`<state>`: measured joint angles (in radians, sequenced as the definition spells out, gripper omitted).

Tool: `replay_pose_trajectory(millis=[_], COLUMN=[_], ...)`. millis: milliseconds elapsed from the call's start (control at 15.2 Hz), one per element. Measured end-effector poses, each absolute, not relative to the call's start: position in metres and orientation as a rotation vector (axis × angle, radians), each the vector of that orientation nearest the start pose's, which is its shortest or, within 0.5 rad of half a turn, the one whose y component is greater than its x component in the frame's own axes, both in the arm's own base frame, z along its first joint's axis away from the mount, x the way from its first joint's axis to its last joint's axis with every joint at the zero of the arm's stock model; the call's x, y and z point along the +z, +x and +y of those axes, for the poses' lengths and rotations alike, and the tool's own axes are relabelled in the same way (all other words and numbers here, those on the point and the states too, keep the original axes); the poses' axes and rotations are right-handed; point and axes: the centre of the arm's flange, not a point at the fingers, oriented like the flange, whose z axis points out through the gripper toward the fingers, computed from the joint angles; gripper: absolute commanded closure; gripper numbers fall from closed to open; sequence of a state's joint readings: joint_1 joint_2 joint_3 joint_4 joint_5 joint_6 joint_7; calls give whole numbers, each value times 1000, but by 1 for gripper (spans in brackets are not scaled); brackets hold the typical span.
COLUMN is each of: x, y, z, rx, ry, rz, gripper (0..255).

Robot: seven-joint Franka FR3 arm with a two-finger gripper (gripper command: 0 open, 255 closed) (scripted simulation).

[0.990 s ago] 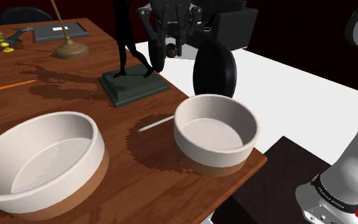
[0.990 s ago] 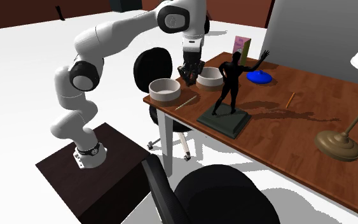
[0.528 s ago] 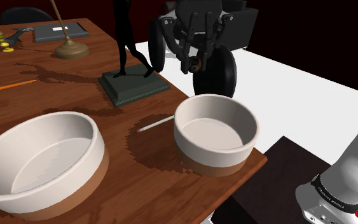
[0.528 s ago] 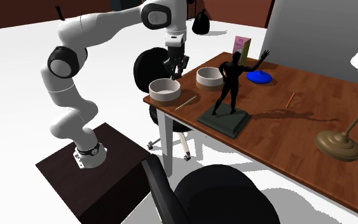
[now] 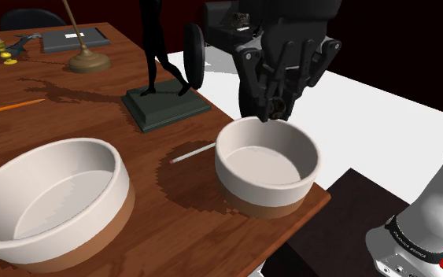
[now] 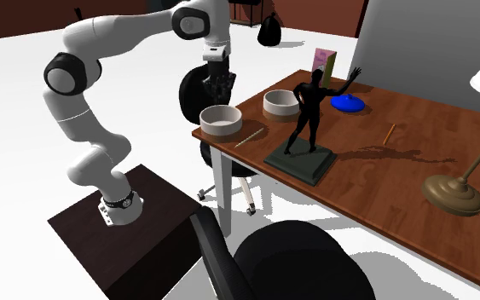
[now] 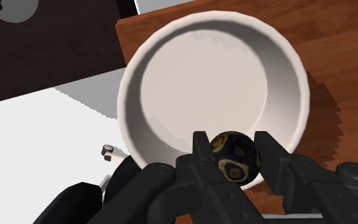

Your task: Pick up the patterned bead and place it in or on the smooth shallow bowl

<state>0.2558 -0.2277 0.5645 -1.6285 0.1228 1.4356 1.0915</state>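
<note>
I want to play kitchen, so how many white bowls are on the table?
2. One white bowl stands at the table corner, just below the gripper holding the bead. The wider bowl stands at the shoulder view's lower left. None seems hidden.

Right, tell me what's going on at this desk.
The white arm has its black gripper shut on a dark bead with gold markings. It holds the bead just above the rim of the white bowl at the corner of the wooden table. The bead has not yet been released, and that bowl is empty. A second bowl stands further along the table.
</note>
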Motion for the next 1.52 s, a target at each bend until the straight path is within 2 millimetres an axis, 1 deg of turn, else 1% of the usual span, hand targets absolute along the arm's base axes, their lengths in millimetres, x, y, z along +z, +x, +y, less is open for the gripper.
replay_pose_trajectory(millis=[660, 1056, 1122, 1518], x=[630, 625, 625, 625], y=[287, 286, 286, 286], z=[385, 385, 385, 385], rx=[2, 2, 2, 2], ry=[-3114, -3114, -3114, -3114], rz=[419, 419, 419, 419], gripper=[255, 255, 0, 0])
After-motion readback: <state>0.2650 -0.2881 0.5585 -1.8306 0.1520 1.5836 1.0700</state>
